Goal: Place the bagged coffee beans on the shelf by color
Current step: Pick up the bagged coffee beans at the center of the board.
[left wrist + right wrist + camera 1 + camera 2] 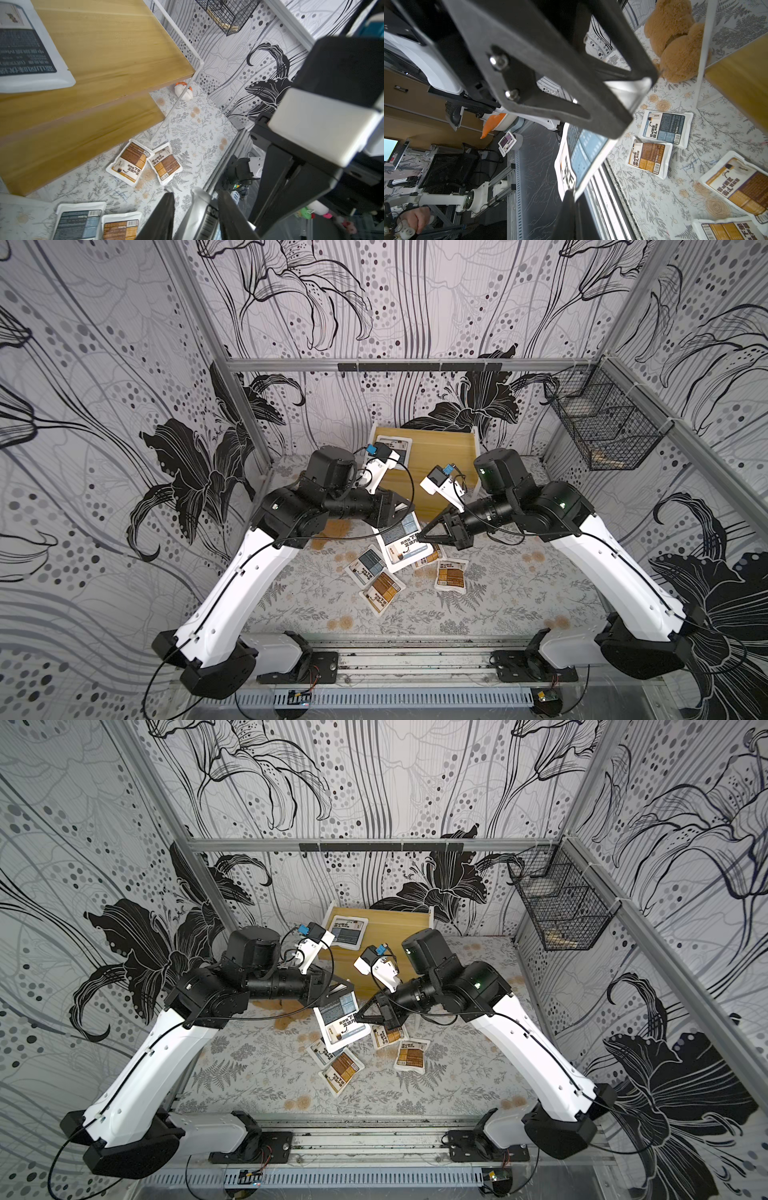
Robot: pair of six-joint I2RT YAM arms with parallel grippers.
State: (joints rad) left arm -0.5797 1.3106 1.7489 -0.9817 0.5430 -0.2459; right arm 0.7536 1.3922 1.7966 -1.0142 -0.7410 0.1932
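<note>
Floral table (519, 593) bears the shelf (440, 456), one blue pouch (397, 450) on its top board. Wall basket (602, 427) holds something tan, perhaps a toy. Above the table the right gripper (420, 537) pinches a second pouch (399, 545); the left gripper (195, 195) flanks it, and I cannot tell whether it grips.

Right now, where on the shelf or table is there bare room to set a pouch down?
Bare: top board right of the shelved blue pouch, and the table's front strip. Crowded: before the shelf, four loose pouches by the held blue pouch.
</note>
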